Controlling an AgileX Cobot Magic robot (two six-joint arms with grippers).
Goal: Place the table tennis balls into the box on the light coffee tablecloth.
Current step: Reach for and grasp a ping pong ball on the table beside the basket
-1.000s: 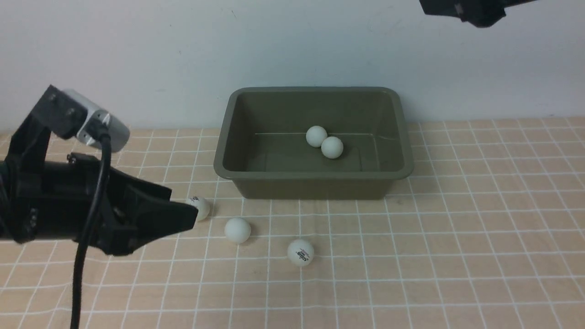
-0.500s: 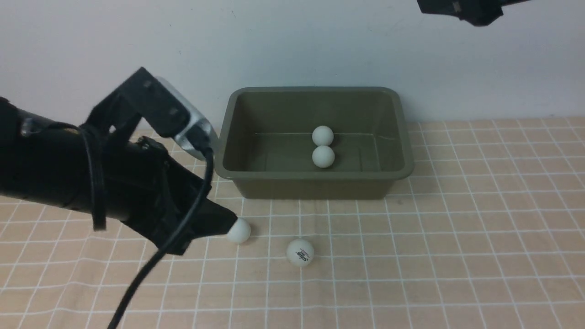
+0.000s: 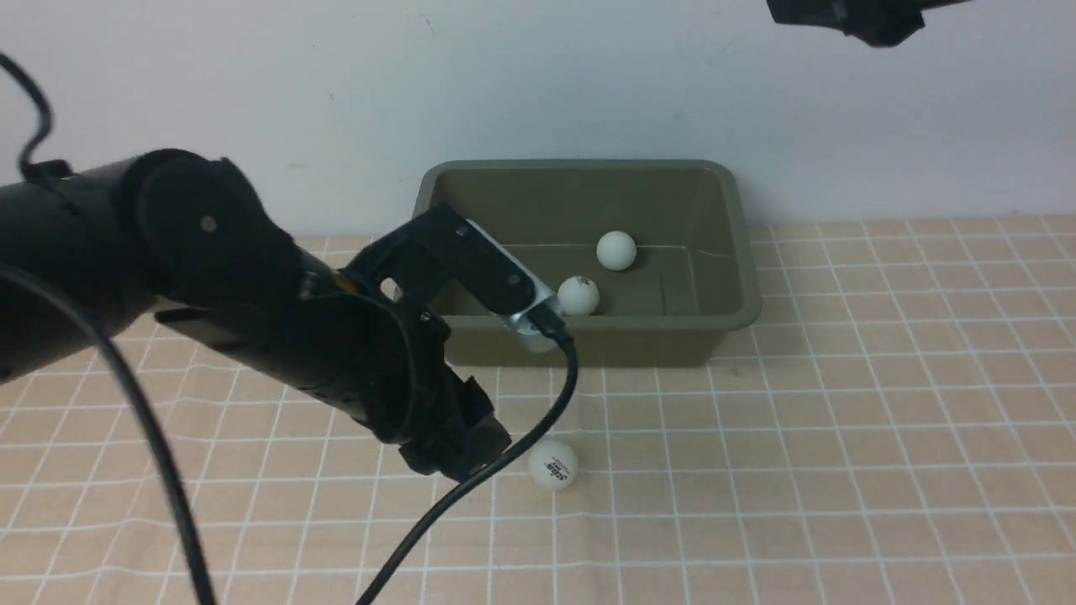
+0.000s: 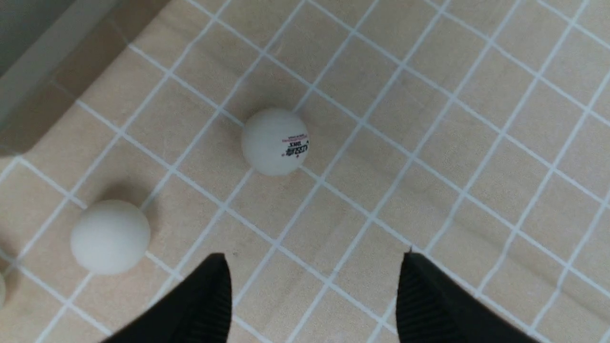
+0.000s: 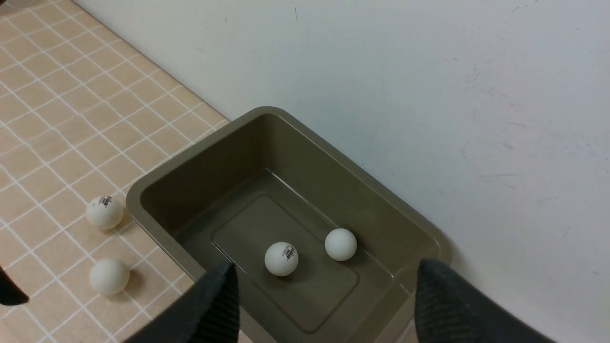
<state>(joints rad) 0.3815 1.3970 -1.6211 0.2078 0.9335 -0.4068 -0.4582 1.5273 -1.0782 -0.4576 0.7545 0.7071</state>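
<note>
The olive-green box [image 3: 743,313] stands on the tablecloth [image 3: 841,437] against the wall. Two white balls lie in it [image 3: 616,250] [image 3: 578,295], and they also show in the right wrist view [image 5: 281,258] [image 5: 340,244]. A logo ball [image 3: 553,464] lies on the cloth in front of the box. My left gripper [image 3: 458,458] is just left of it, open and empty. The left wrist view shows the logo ball [image 4: 275,141] ahead of the open left gripper [image 4: 314,267], a plain ball [image 4: 110,237] to one side and the edge of a third ball [image 4: 1,288]. My right gripper [image 5: 324,276] is open and empty, high over the box [image 5: 143,190].
The white wall [image 3: 252,101] rises directly behind the box. My left arm and its black cable [image 3: 471,496] cover the cloth left of the box in the front view. The right wrist view shows two balls [image 5: 105,212] [image 5: 109,276] on the cloth beside the box.
My left arm has swung right and down toward the logo ball, now hiding the other two cloth balls in the front view. The two balls in the box have rolled apart.
</note>
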